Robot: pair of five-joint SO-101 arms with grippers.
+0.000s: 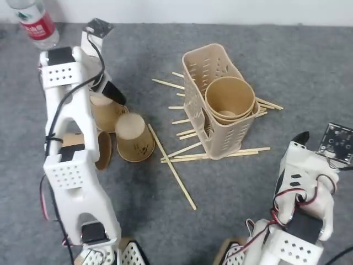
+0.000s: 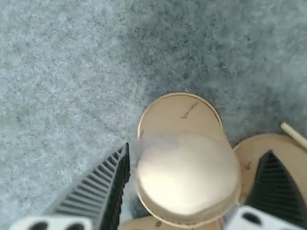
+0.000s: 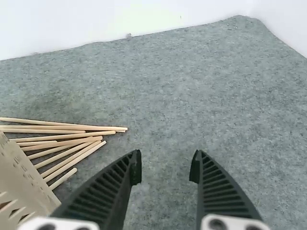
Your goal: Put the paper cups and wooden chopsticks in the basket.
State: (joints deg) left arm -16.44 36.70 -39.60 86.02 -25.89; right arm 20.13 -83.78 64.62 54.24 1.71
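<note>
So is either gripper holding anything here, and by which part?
Nothing is held. The left gripper stands open astride an upturned brown paper cup, not clamped on its sides; the right gripper is open over grey carpet.

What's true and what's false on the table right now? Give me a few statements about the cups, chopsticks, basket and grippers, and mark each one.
1. The basket already holds paper cups. True.
2. Every chopstick is inside the basket. False: chopsticks lie on the carpet around the basket.
3. The right gripper is shut on a chopstick. False: it is open over bare carpet and holds nothing.
4. The left gripper is open, with an upturned cup between its fingers. True.
5. A bottle sits in the basket. False: the bottle is at the far corner, apart from the basket.
</note>
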